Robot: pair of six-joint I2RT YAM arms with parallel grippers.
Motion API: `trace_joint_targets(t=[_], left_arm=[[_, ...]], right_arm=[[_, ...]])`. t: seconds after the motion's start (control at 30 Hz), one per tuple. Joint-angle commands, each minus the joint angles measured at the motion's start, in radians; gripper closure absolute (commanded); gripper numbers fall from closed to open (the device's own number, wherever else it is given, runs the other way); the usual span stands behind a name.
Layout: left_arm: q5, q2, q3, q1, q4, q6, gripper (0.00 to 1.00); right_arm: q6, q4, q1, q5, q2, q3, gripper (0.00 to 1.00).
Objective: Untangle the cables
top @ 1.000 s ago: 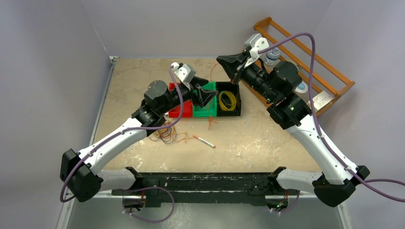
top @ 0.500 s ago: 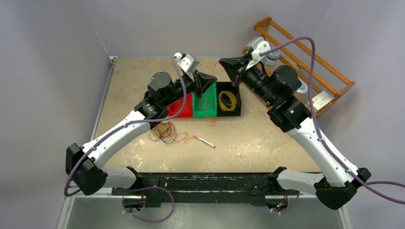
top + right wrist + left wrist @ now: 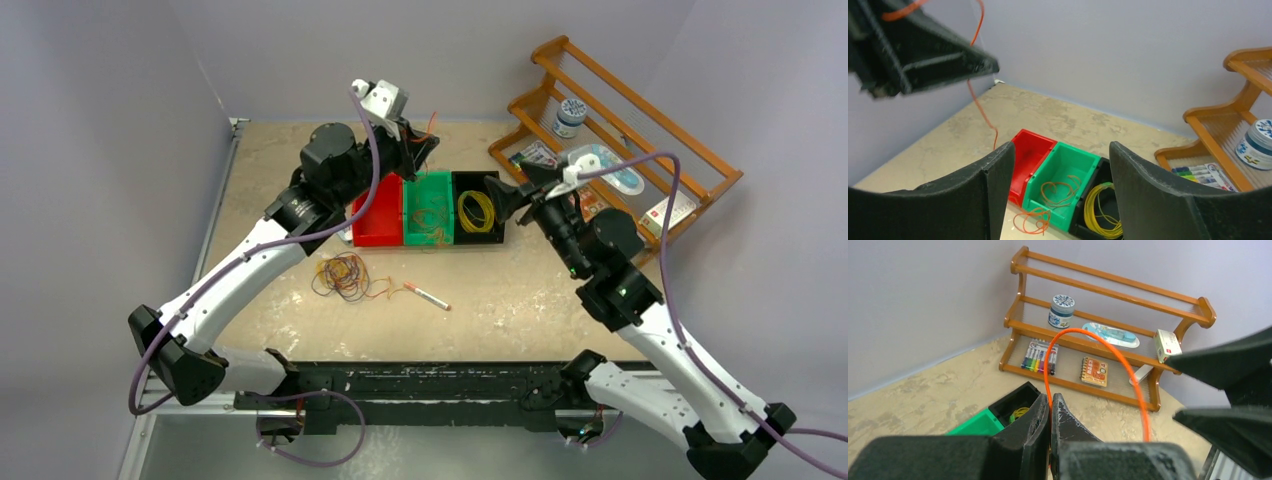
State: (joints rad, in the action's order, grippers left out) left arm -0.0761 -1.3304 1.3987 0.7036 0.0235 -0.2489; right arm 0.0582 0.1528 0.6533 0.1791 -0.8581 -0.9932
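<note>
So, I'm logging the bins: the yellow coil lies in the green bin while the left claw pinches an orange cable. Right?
Not quite. The yellow coil lies in the black bin, as the top external view shows. The left claw does pinch an orange cable.

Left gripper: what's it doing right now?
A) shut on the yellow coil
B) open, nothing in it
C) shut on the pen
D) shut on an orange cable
D: in the left wrist view the left gripper is closed, its fingers pinching an orange cable that loops up and over from between them.
</note>
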Motion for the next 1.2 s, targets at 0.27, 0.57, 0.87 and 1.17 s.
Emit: trace_joint_targets(t=[0.27,0.57,0.87,1.17], left_arm=[[-0.006,-0.051,0.220,0.001,0.128,0.001,1.00],[-0.058,-0.066,0.278,0.002,0.140,-0.019,1.00],[-0.077,-0.067,0.335,0.002,0.161,-0.033,1.00],[-0.026,-0.081,0.427,0.002,0.180,-0.029,1.00]], right_arm=[[-0.120,0.379,-0.004,-0.472,-0.063,0.152,0.21],[-0.083,0.599,-0.004,-0.553,-0.317,0.115,0.20],[-0.033,0.736,-0.004,-0.615,-0.543,0.059,0.38],[-0.008,0.737,-0.003,-0.578,-0.608,0.138,0.65]])
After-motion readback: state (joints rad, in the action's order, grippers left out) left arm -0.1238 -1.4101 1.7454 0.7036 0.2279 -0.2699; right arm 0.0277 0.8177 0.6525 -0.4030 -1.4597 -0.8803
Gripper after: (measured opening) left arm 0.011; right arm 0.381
